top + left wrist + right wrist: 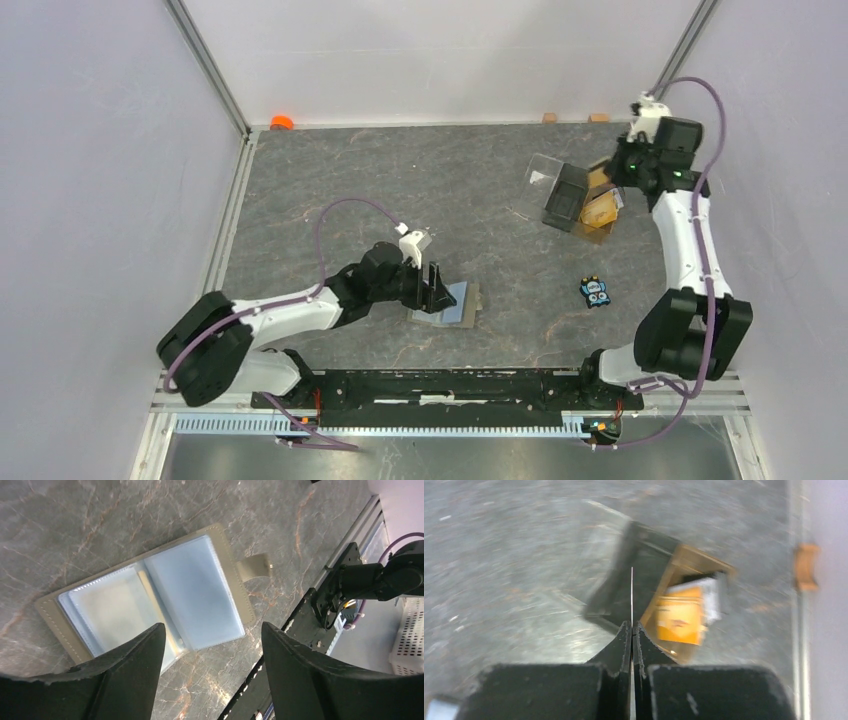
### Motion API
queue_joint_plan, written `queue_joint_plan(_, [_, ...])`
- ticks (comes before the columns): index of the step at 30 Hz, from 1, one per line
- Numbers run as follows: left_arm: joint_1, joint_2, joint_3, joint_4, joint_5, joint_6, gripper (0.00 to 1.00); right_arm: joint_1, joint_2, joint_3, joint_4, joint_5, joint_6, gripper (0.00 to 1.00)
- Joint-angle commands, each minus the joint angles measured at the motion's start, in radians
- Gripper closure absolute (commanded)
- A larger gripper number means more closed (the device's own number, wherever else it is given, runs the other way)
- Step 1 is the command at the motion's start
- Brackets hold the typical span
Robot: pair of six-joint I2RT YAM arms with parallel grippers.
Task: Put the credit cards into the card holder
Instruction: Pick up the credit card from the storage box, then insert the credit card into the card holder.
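The card holder (pixel 165 595) lies open and flat on the marble table, pale blue-grey sleeves up and its olive tab (pixel 255 567) sticking out to the side. My left gripper (pixel 212 630) hangs open just above its near edge with nothing between the fingers; from above it sits at the holder's left side (pixel 436 285). At the back right, my right gripper (pixel 631 626) is shut on a thin credit card (pixel 631 595) seen edge-on, above a clear box (pixel 560 190). More orange credit cards (pixel 681 620) lie in that box.
A small blue and black object (pixel 595 292) lies on the table right of centre. An orange cap (pixel 282 122) and small brown blocks (pixel 549 117) sit along the back edge. The black rail (pixel 320 610) runs along the near edge beside the holder.
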Motion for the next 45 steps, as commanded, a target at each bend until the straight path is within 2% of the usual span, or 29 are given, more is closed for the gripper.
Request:
queue_joint_plan(1, [-0.004, -0.116, 0.054, -0.111, -0.070, 0.131, 0.20, 0.171, -0.068, 0.063, -0.057, -0.140, 0.009, 1.00])
queue_joint_plan(8, [0.005, -0.302, 0.096, -0.264, -0.085, 0.280, 0.11, 0.514, -0.046, 0.063, -0.183, -0.385, -0.068, 1.00])
queue_joint_plan(13, [0.005, -0.383, 0.077, -0.269, -0.068, 0.301, 0.05, 0.711, -0.034, -0.021, -0.209, -0.510, -0.101, 1.00])
queue_joint_plan(17, [0.005, -0.375, 0.084, -0.307, -0.066, 0.286, 0.03, 0.823, -0.020, -0.065, -0.194, -0.603, -0.116, 1.00])
queue_joint_plan(22, [0.004, -0.399, 0.076, -0.347, -0.066, 0.272, 0.05, 0.890, 0.005, -0.054, -0.217, -0.664, -0.148, 1.00])
queue_joint_plan(24, [0.006, -0.414, 0.069, -0.355, -0.062, 0.264, 0.08, 0.903, 0.014, -0.046, -0.239, -0.686, -0.171, 1.00])
queue_joint_plan(26, [0.005, -0.425, 0.061, -0.347, -0.023, 0.256, 0.15, 0.912, 0.014, -0.042, -0.244, -0.697, -0.176, 1.00])
queue_joint_plan(29, [0.004, -0.445, 0.033, -0.296, 0.065, 0.233, 0.31, 0.918, 0.014, -0.040, -0.247, -0.705, -0.179, 1.00])
queue_joint_plan(34, [0.004, -0.465, -0.010, -0.229, 0.127, 0.195, 0.58, 0.920, 0.010, -0.047, -0.247, -0.734, -0.177, 0.99])
queue_joint_plan(35, [0.004, -0.462, -0.013, -0.207, 0.149, 0.189, 0.64, 0.920, 0.008, -0.046, -0.245, -0.735, -0.175, 0.96])
queue_joint_plan(36, [0.004, -0.459, -0.016, -0.197, 0.165, 0.183, 0.75, 0.920, 0.005, -0.045, -0.244, -0.731, -0.173, 0.91])
queue_joint_plan(38, [0.004, -0.458, -0.033, -0.164, 0.188, 0.157, 0.94, 0.920, -0.006, -0.046, -0.221, -0.695, -0.146, 0.68])
queue_joint_plan(39, [0.005, -0.462, -0.044, -0.138, 0.190, 0.143, 0.98, 0.918, -0.015, -0.052, -0.206, -0.678, -0.128, 0.58])
queue_joint_plan(40, [0.004, -0.467, -0.058, -0.111, 0.190, 0.126, 0.98, 0.917, -0.027, -0.064, -0.180, -0.665, -0.101, 0.48])
queue_joint_plan(43, [0.005, -0.495, -0.109, -0.033, 0.138, 0.062, 0.98, 0.910, -0.096, -0.153, -0.013, -0.639, 0.073, 0.28])
queue_joint_plan(45, [0.005, -0.517, -0.149, 0.046, 0.110, 0.005, 0.98, 0.906, -0.151, -0.237, 0.133, -0.585, 0.205, 0.23])
